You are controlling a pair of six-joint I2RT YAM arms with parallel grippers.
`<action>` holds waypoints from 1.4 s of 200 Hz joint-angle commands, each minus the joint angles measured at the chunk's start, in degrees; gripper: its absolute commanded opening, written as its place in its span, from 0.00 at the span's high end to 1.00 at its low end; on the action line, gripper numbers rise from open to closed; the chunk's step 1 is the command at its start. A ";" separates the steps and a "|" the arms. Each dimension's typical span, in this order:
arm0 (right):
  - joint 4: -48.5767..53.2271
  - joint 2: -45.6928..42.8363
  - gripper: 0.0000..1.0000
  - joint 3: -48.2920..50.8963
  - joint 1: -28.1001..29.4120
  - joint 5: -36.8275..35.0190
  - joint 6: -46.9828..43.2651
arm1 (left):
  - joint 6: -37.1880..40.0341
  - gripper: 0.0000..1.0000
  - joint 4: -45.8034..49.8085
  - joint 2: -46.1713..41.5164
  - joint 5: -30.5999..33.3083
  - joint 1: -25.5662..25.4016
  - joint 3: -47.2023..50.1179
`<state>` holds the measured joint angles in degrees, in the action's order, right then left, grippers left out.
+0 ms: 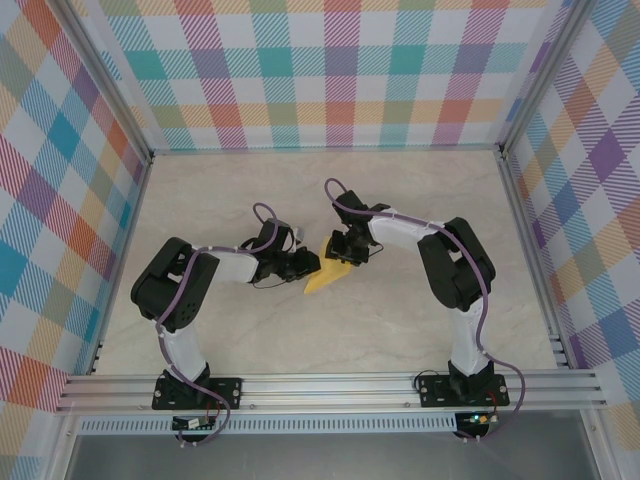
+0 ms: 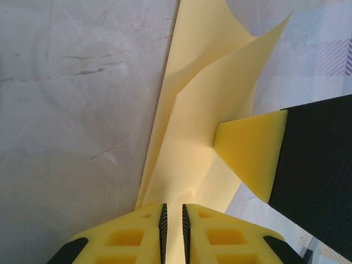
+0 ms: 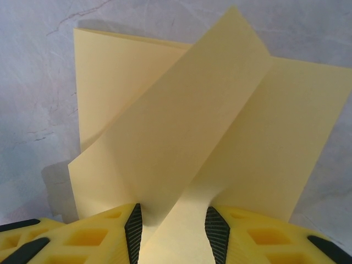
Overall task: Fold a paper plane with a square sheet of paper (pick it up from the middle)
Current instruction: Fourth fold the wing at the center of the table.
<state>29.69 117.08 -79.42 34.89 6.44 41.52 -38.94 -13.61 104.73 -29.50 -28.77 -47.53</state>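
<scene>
The square sheet of paper point(image 1: 328, 277), part-folded, lies central on the worktop point(image 1: 400, 330); the left pincer point(image 2: 173, 225) pinches one end, likely anchoring it, while a flap runs through the right pincer point(image 3: 175, 231), jaws half-spread, grip unclear

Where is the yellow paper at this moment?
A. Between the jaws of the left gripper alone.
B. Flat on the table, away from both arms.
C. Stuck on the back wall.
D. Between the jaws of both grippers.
D: the yellow paper passes between the jaws of the left gripper, which stand almost closed on it, and also between the jaws of the right gripper.
</scene>
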 commanded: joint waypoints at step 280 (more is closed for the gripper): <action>6.35 8.50 0.65 1.55 -0.09 -4.33 -0.14 | 1.87 0.92 6.28 2.38 0.69 -0.58 -0.02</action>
<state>32.45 118.34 -81.38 34.89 6.46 41.52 -38.41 -11.60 104.95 -28.99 -28.80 -47.51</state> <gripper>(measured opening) 0.350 0.085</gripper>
